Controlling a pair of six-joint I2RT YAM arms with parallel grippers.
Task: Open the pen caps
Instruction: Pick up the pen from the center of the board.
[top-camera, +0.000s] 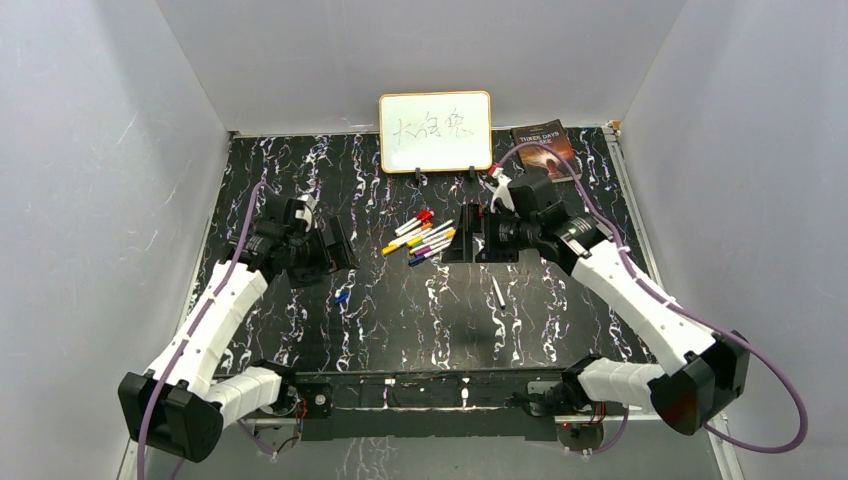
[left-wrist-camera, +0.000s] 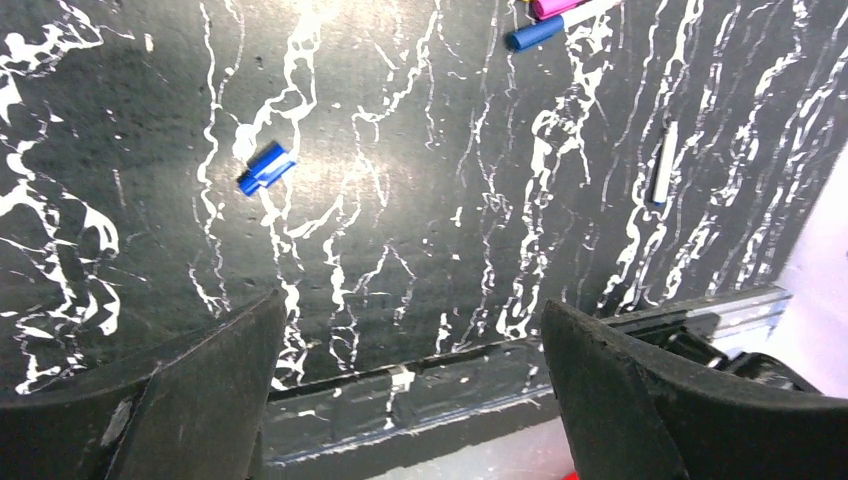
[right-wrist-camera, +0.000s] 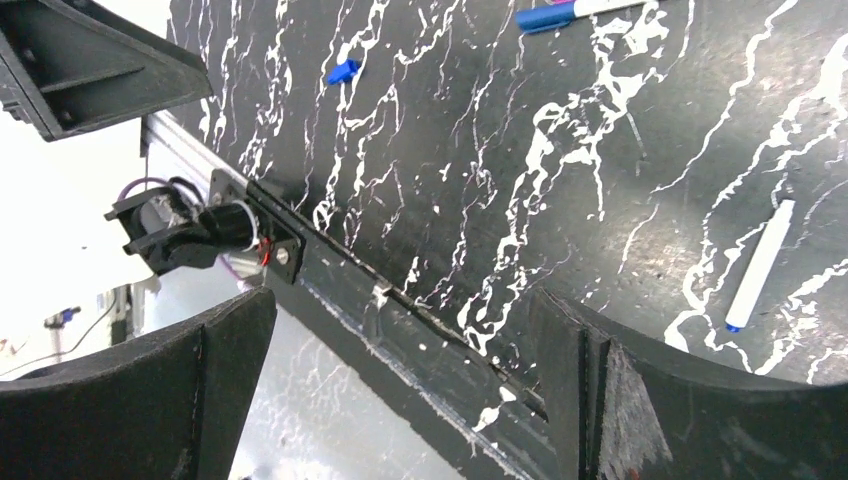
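Observation:
A loose blue pen cap lies on the black marbled table left of centre. A white pen with a bare blue tip lies alone right of centre. Several capped pens lie bunched further back; a blue-capped one shows at both wrist views' top edge. My left gripper hovers open and empty, up and left of the cap. My right gripper hangs open and empty beside the bunch, behind the lone pen.
A small whiteboard stands on feet at the back, with a book lying to its right. Grey walls close in the table on both sides. The arms' mounting rail runs along the near edge.

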